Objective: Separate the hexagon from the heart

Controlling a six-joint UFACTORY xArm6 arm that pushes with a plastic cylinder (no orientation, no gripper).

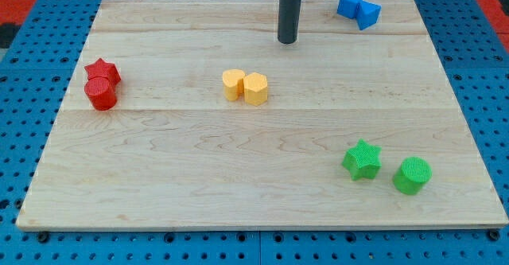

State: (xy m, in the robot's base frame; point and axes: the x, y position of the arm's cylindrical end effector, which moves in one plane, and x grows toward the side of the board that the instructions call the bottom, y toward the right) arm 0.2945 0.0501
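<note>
A yellow heart [232, 83] and a yellow hexagon [256, 88] lie side by side and touching near the middle of the wooden board [238, 169], the heart on the view's left. My tip [287, 40] is above and to the right of the hexagon, toward the view's top, a short gap away from both yellow blocks and touching neither.
A red star [102, 71] and a red cylinder [101, 94] sit together at the view's left. Two blue blocks [358, 8] sit at the top right. A green star [362, 159] and a green cylinder [412, 175] sit at the bottom right.
</note>
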